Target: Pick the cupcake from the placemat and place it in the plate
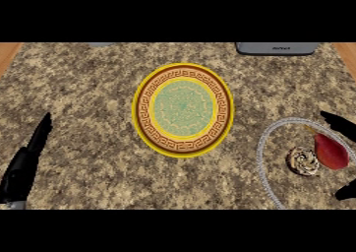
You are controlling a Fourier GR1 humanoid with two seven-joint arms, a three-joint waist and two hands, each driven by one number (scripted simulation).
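Observation:
The cupcake (306, 161), a small round thing with a brown and white swirl on top, sits on the placemat (263, 147), whose pale braided rim curves in at the right. A red, pointed object (331, 151) lies just right of it. The plate (182, 110), with a yellow rim, brown patterned band and green middle, lies at the counter's centre, left of the placemat. My right hand (344, 127) is at the right edge, open; its fingers reach over the placemat's far side and its thumb (352, 189) is nearer, with the cupcake to their left and untouched. My left hand (25, 162) rests open at the lower left.
A grey appliance (275, 47) stands at the counter's back edge, right of centre. Wooden strips (3, 56) border the speckled stone counter on both sides. Bare counter lies between the plate and the placemat.

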